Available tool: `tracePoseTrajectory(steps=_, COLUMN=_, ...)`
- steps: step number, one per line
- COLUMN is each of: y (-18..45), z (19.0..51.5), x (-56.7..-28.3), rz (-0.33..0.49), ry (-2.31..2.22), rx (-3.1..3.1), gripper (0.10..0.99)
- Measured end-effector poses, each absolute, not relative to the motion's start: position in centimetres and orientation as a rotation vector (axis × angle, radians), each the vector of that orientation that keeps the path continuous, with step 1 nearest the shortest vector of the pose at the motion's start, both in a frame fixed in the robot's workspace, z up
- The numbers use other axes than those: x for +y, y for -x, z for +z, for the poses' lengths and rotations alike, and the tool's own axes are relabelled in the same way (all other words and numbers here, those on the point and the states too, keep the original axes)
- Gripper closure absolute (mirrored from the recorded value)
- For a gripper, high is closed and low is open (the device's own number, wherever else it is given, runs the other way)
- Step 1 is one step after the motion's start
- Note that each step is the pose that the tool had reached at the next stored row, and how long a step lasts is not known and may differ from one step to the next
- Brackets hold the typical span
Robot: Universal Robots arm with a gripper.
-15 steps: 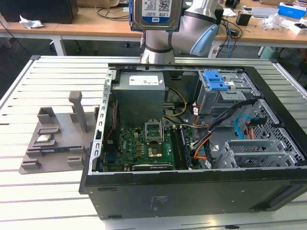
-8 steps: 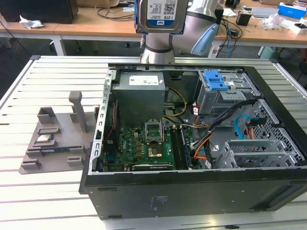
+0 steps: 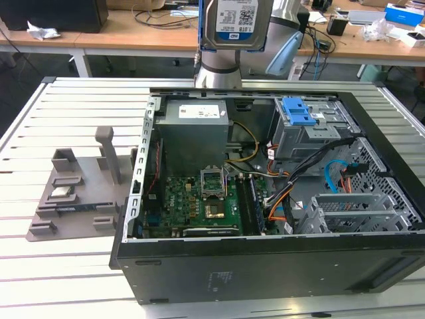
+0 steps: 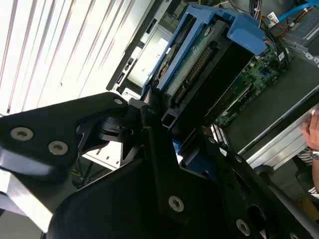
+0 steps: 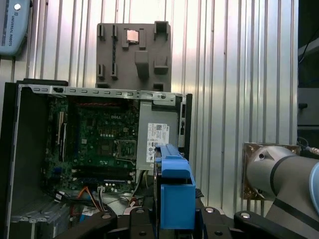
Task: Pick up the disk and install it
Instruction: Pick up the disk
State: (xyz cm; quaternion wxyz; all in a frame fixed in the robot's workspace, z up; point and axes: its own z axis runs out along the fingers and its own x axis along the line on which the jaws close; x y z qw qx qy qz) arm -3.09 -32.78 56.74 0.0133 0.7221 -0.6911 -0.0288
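Pincer (image 5: 175,221) clamped on disk (image 3: 236,23) | held high above open computer case (image 3: 265,266) | grey fixture (image 3: 86,193) beside case

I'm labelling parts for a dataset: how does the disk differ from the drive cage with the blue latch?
The disk is held aloft by the gripper; the drive cage sits inside the open case. The disk is a flat slab with a large white label; the drive cage is a bulkier grey box. Both pair metal with blue plastic.
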Motion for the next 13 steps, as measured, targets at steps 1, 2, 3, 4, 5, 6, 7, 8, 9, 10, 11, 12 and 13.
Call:
tracePoseTrajectory(steps=1, y=2.8, z=56.7, x=-32.8, rz=-0.090, ry=-2.250, rx=-2.153, gripper=0.722)
tracePoseTrajectory(steps=2, y=2.5, z=56.7, x=-32.8, rz=-0.090, ry=-2.249, rx=-2.153, gripper=0.722)
tracePoseTrajectory(steps=3, y=2.4, z=56.7, x=-32.8, rz=-0.090, ry=-2.249, rx=-2.153, gripper=0.722)
tracePoseTrajectory(steps=4, y=2.0, z=56.7, x=-32.8, rz=-0.090, ry=-2.250, rx=-2.153, gripper=0.722)
tracePoseTrajectory(steps=5, y=1.9, z=56.7, x=-32.8, rz=-0.090, ry=-2.249, rx=-2.153, gripper=0.722)
tracePoseTrajectory(steps=6, y=1.8, z=56.7, x=-32.8, rz=-0.090, ry=-2.249, rx=-2.153, gripper=0.722)
tracePoseTrajectory(steps=7, y=1.8, z=56.7, x=-32.8, rz=-0.090, ry=-2.249, rx=-2.153, gripper=0.722)
tracePoseTrajectory(steps=8, y=1.8, z=56.7, x=-32.8, rz=-0.090, ry=-2.250, rx=-2.153, gripper=0.722)
tracePoseTrajectory(steps=9, y=1.8, z=56.7, x=-33.0, rz=-0.090, ry=-2.250, rx=-2.153, gripper=0.722)
tracePoseTrajectory(steps=10, y=1.8, z=56.7, x=-33.2, rz=-0.090, ry=-2.249, rx=-2.153, gripper=0.722)
tracePoseTrajectory(steps=11, y=1.8, z=56.7, x=-33.6, rz=-0.090, ry=-2.250, rx=-2.153, gripper=0.722)
tracePoseTrajectory(steps=12, y=1.8, z=56.6, x=-33.8, rz=-0.090, ry=-2.249, rx=-2.153, gripper=0.722)
tracePoseTrajectory(steps=13, y=1.8, z=56.5, x=-34.0, rz=-0.090, ry=-2.250, rx=-2.153, gripper=0.722)
